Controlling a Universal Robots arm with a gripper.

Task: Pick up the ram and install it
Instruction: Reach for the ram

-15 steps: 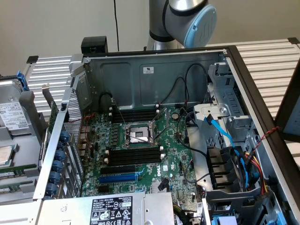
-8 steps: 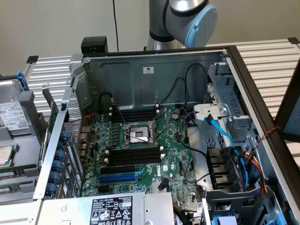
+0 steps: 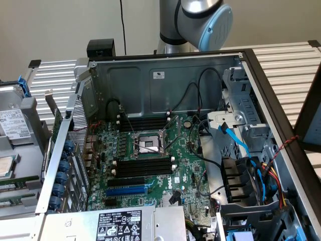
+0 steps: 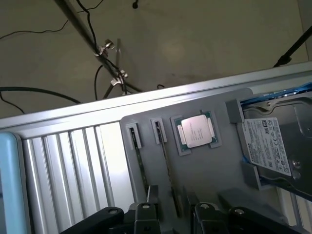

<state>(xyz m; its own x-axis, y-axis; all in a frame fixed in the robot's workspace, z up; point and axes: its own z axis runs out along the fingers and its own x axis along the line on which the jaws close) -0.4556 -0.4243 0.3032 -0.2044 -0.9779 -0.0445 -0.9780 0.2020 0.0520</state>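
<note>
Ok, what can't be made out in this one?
- Wrist view: ram sticks stand edge-on in the grey tray, chips and label hidden; the gripper overlaps their ends, so whether one is held cannot be told.
- Wrist view: hard drive cut off by the picture's edge.
- Exterior view: memory slots too small and dark to tell filled from empty; arm cut off by the top edge.

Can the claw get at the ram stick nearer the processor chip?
Probably yes. The claw hangs over the long, thin dark ram stick standing in the flat grey plastic tray, jaws apart either side of it; nothing covers it, and the neighbouring stick stands apart.
</note>
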